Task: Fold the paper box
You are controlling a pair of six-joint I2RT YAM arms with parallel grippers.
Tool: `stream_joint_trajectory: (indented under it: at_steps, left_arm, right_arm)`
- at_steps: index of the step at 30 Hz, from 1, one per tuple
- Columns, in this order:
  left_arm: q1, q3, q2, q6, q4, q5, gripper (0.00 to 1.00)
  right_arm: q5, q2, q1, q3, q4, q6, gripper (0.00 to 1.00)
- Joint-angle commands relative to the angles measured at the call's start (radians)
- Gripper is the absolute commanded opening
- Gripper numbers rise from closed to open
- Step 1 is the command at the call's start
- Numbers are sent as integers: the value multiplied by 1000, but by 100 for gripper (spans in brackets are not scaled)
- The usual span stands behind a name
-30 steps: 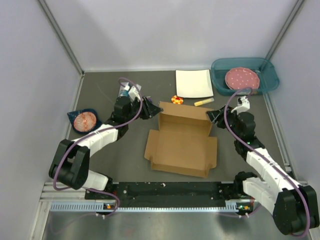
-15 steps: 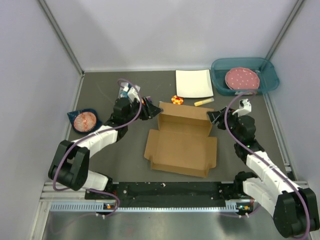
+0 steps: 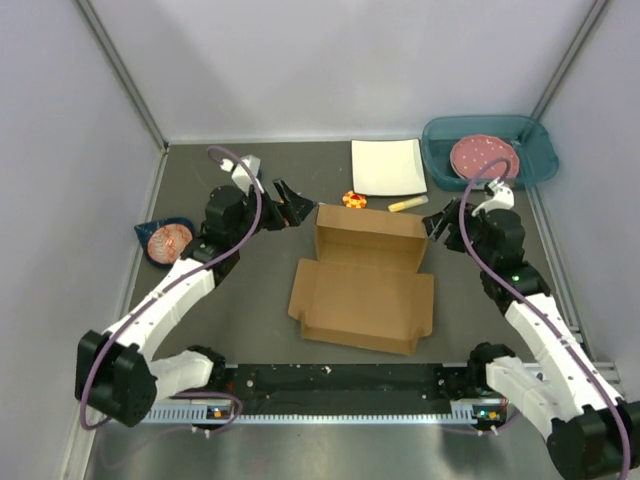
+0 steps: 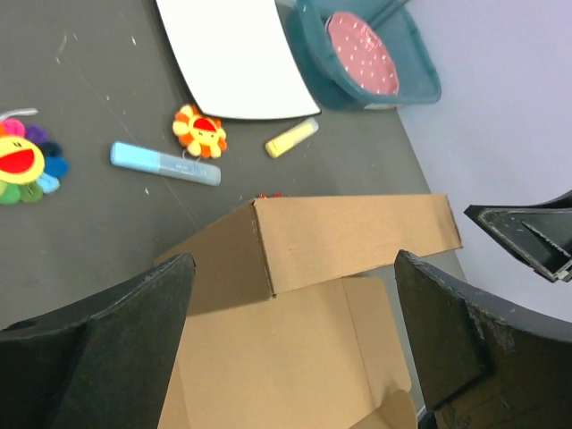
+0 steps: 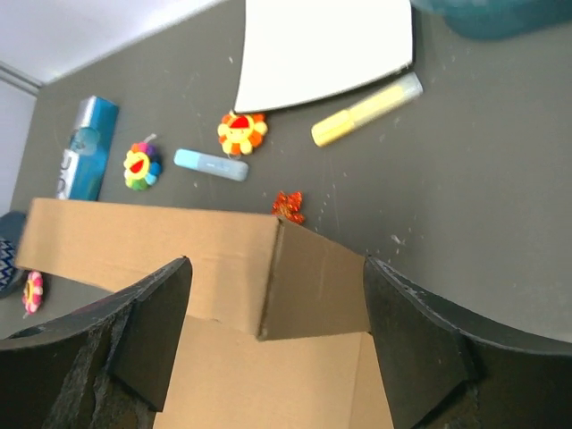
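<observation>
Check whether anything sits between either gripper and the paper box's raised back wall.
Nothing visible does. The left gripper and right gripper hang open beside the two ends of the back wall of the paper box. The sunflower toy and yellow marker lie behind that wall, off both paths.

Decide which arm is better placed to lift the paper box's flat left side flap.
Left, probably. The left gripper hangs open beside the paper box's far left corner, on that side; the right gripper is across the box.
</observation>
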Motion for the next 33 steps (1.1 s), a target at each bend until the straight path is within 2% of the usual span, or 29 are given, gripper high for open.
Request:
stream_joint_trajectory:
  at_steps: [1, 2, 3, 4, 5, 7, 8, 11, 14, 18, 24, 30, 33]
  left_arm:
    - [0, 31, -109, 55, -82, -102, 99]
    - [0, 24, -127, 58, -96, -136, 99]
    - [0, 0, -150, 63, -104, -148, 99]
    - [0, -17, -197, 60, -108, -160, 99]
    - [0, -39, -225, 52, -140, -173, 98]
    - [-1, -129, -319, 33, -147, -182, 95]
    - [-2, -163, -356, 22, -153, -188, 94]
    - [-2, -287, -497, -9, -182, -213, 91]
    - [-2, -372, -613, -18, -226, -259, 90]
    - [-2, -401, -693, -4, -317, -271, 90]
    - [-2, -416, -753, 9, -362, -277, 90]
    - [-2, -462, -778, -49, -357, -311, 90]
    - [-2, -475, -790, -61, -357, -314, 90]
  right_arm:
    - [13, -40, 33, 148, -70, -80, 79]
    - [39, -31, 62, 176, -108, -140, 84]
    - [92, -14, 120, 249, -135, -186, 84]
    - [158, 4, 260, 290, -169, -241, 84]
    - [339, 54, 365, 362, -215, -357, 85]
    - [521, 111, 532, 419, -240, -476, 85]
    - [667, 180, 673, 458, -252, -583, 86]
    - [850, 268, 836, 475, -265, -741, 86]
    - [933, 371, 926, 473, -271, -843, 86]
    - [999, 470, 992, 466, -271, -943, 86]
    - [1053, 567, 996, 440, -206, -1028, 86]
    - [1113, 687, 951, 401, -59, -1143, 79]
    - [1130, 739, 929, 409, 4, -1191, 72]
